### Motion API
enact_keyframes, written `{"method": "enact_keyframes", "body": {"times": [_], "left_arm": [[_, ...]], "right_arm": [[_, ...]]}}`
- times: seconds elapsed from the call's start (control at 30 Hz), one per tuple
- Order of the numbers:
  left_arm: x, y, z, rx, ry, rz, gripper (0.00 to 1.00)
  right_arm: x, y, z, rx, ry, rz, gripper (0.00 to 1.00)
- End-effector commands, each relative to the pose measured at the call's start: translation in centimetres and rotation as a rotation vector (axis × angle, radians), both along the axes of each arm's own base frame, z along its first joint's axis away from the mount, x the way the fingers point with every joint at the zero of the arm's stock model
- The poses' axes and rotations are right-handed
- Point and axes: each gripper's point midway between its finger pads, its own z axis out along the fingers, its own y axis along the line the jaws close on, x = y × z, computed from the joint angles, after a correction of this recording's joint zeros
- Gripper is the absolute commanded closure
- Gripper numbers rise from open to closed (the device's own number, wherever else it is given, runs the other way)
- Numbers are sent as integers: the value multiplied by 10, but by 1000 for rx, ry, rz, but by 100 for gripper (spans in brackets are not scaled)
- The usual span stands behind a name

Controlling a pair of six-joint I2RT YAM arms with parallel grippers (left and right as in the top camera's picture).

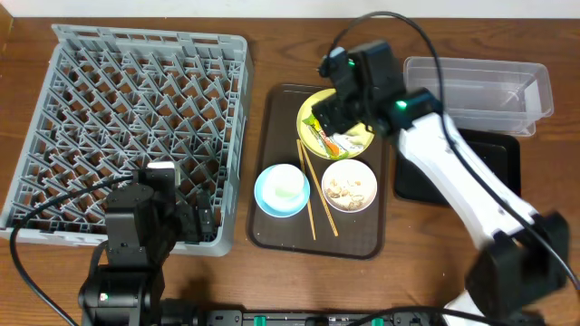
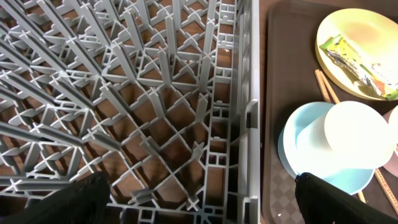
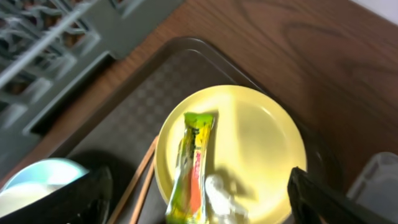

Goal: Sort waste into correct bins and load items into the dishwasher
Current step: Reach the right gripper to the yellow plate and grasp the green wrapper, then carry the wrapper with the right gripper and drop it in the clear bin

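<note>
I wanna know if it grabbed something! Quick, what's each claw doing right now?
Left gripper: open, holding nothing, over the grey rack.
Right gripper: open, holding nothing, above the wrapper on the yellow plate.

overhead straight down on table (image 1: 272, 54), left wrist close over dish rack (image 2: 247, 74), all views share yellow plate (image 3: 261, 143)

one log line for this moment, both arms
stage: pre-grasp | right tool: open, over snack wrapper on yellow plate | left tool: open, over dish rack | held: nothing
</note>
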Motion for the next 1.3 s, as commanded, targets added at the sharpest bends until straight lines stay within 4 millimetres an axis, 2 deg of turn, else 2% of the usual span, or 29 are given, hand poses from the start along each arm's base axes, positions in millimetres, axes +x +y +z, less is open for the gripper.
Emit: {"method": "enact_keyframes", "body": {"times": [0.0,0.1,0.3,0.53,0.6,0.67,0.7,0.8,0.9,1.0,1.07,1.1,1.13,1.2,1.27], "left_arm": [[2,-2,12,-16,-29,3,3],[2,-2,12,-16,-29,3,3],[2,-2,12,-16,-29,4,3],[2,-2,12,-16,-29,3,3],[2,-2,12,-16,-29,4,3],[2,-2,12,-16,-29,3,3],[2,-2,12,-16,-29,3,3],[2,-2,12,-16,-29,3,3],[2,-2,12,-16,-29,3,3],[2,-2,12,-16,-29,3,3],[2,-2,12,-16,-29,3,3],[2,-2,12,-16,-29,3,3],[2,-2,12,-16,-29,3,3],[2,-2,12,-16,-29,3,3],[2,-2,12,-16,-29,3,3]], "right_arm": [[8,9,-27,-46,31,11,18],[8,12,-59,-78,89,16,25],[0,17,-115,-135,197,34,27],[-12,22,-150,-169,273,57,38],[-15,21,-156,-177,289,58,49],[-15,20,-157,-181,289,55,70],[-13,19,-155,-182,282,45,79],[1,13,-138,-190,233,-21,97],[18,11,-102,-169,154,-57,99],[37,1,-50,-102,61,-144,99],[50,-20,-18,-56,4,-272,99],[55,-36,-5,-35,-19,-365,99],[61,-62,10,-7,-42,-514,99],[64,-100,22,44,-45,-732,98],[64,-139,26,123,-17,-942,99]]}}
